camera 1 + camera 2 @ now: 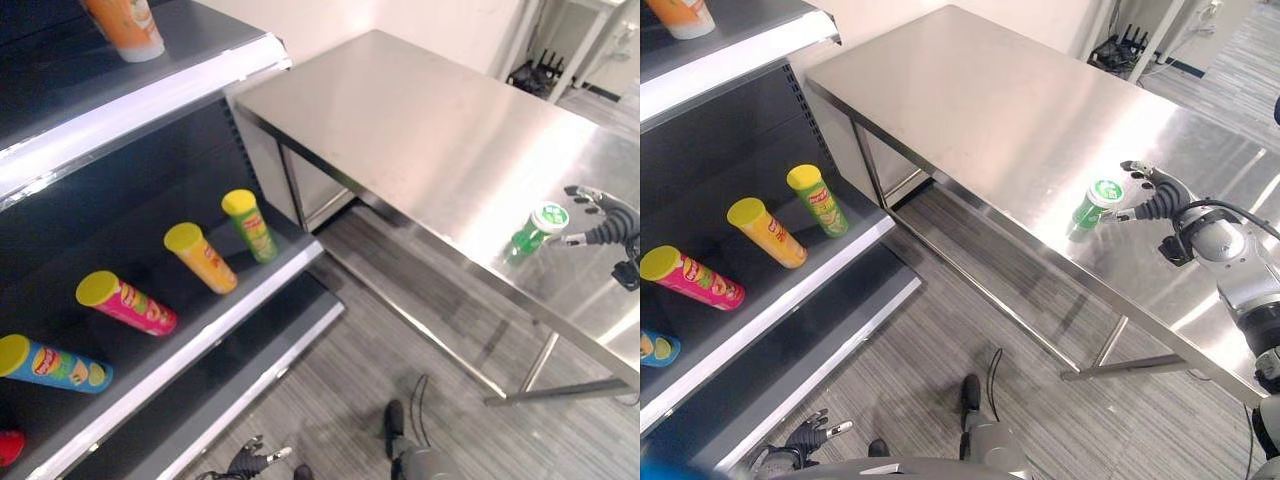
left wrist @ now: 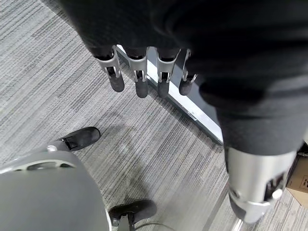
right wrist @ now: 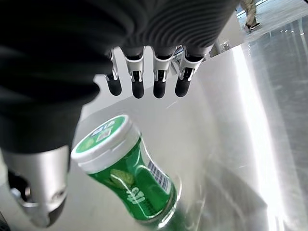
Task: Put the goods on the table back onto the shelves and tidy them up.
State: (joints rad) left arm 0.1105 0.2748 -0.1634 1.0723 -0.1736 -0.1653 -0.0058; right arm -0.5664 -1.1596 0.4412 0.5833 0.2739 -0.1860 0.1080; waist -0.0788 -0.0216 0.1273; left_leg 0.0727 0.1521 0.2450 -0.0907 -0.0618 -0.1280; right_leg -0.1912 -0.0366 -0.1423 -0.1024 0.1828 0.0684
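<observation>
Steel table; green bottle upright, white cap up; right hand beside, fingers wide.

Red item cut off at edge

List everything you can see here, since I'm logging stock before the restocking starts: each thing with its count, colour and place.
green bottle: one, green with white cap, upright on the steel table near its front edge
steel table: one, silver, right of the shelves
chip cans: four standing on the middle shelf: green, orange, pink, blue, all with yellow lids
orange container: one, upper shelf
red item: one, at the shelf's left edge, cut off
shelves: dark with pale edges, left
right hand: open, beside the bottle
left hand: open, well above the floor
</observation>
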